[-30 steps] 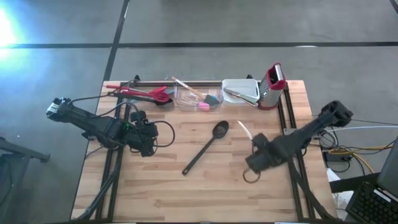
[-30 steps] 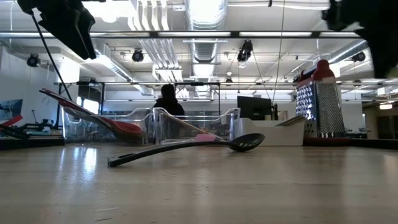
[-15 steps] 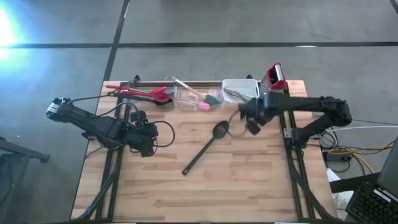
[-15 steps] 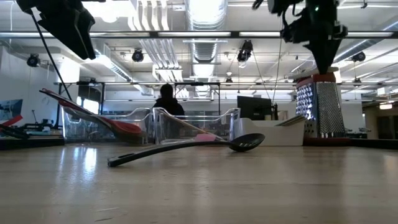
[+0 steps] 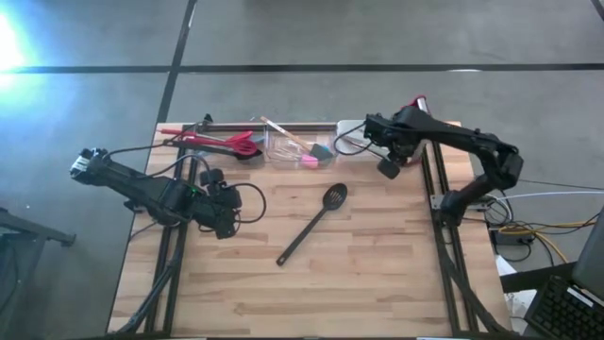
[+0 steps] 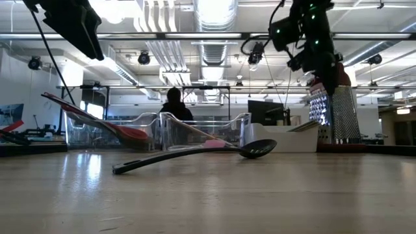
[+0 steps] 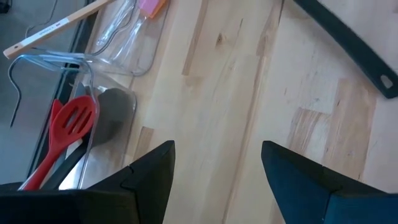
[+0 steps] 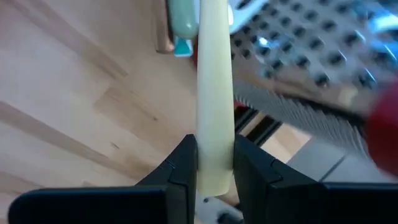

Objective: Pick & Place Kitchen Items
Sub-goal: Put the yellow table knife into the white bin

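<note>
My right gripper (image 5: 377, 146) hangs over the far right of the table, by the white tub (image 5: 357, 130) and the steel grater (image 6: 335, 110). It is shut on a cream-handled utensil (image 8: 214, 81). In the low view it (image 6: 322, 62) is well above the table. A black slotted spoon (image 5: 311, 224) lies flat mid-table. My left gripper (image 7: 217, 168) stays open above the left side of the table (image 5: 222, 215), touching nothing. My right gripper pinches the cream handle (image 8: 214, 158) between its two fingers (image 8: 180, 168), coming steeply from above. The handle runs on past the fingers and out of the wrist view. The utensil is lifted clear of the table.
A clear tub (image 5: 300, 149) with pink and blue scrapers stands at the far edge. Red utensils (image 5: 219, 142) lie in a tub to its left. Bare wood (image 5: 377, 264) fills the near half of the table. A person (image 6: 175, 104) is in the room beyond.
My right gripper has swung from the near right part of the table toward the far edge. It ends beside the grater, over the white tub. It rolled its wrist on the way and stayed shut on the cream-handled utensil, which it kept clear of the table.
</note>
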### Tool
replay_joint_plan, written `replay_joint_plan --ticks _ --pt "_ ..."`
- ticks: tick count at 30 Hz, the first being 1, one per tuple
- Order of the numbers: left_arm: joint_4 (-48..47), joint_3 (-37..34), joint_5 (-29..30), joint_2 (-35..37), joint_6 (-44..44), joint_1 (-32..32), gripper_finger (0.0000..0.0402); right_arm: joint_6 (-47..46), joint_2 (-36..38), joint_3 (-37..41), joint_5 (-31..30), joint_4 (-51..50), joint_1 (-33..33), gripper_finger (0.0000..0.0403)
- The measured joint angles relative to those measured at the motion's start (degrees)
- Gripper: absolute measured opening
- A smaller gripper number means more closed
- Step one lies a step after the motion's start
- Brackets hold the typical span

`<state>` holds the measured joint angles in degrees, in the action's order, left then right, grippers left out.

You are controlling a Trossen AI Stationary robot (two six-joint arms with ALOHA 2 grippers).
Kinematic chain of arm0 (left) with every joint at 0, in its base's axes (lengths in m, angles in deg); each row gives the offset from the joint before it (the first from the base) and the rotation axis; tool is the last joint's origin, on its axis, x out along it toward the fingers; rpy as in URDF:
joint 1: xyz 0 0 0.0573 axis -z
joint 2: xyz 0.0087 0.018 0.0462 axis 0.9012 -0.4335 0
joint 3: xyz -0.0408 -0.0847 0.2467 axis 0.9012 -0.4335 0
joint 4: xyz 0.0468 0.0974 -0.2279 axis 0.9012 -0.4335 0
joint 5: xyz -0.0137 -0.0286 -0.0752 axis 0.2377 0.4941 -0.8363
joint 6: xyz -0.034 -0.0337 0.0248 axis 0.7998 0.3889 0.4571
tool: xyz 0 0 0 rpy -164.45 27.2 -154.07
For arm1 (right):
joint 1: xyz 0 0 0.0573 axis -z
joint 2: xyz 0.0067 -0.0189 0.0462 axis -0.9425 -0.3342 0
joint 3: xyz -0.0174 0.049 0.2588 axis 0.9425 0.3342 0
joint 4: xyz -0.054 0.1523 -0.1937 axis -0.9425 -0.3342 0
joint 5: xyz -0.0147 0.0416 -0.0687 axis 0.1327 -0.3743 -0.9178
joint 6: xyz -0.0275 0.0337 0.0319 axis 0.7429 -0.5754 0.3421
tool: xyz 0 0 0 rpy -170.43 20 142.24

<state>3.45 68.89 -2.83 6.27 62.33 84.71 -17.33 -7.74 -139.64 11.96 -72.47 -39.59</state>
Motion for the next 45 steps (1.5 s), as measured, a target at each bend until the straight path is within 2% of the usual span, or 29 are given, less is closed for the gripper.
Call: replay_joint_plan --ticks 6,14,25,38,45 --pt "0.6 0.0 0.0 0.0 0.0 0.0 0.0245 7.1 -5.8 0.0 -1.3 0.9 3.7 0.0065" --pt "1.6 0.0 0.0 0.0 0.1 0.0 0.0245 8.5 -11.5 -3.2 -5.2 0.6 5.0 0.0065" --pt "2.2 0.0 0.0 0.0 0.1 0.0 0.0245 5.0 -12.4 -11.5 -0.4 1.5 3.6 0.0065" --pt "2.4 0.0 0.0 0.0 0.2 0.0 0.0245 7.7 -12.4 -10.9 -0.9 9.3 3.7 0.0065" --pt "2.4 0.0 0.0 0.0 0.3 0.0 0.0245 9.2 -16.8 -9.9 -0.9 6.6 3.7 0.0065"
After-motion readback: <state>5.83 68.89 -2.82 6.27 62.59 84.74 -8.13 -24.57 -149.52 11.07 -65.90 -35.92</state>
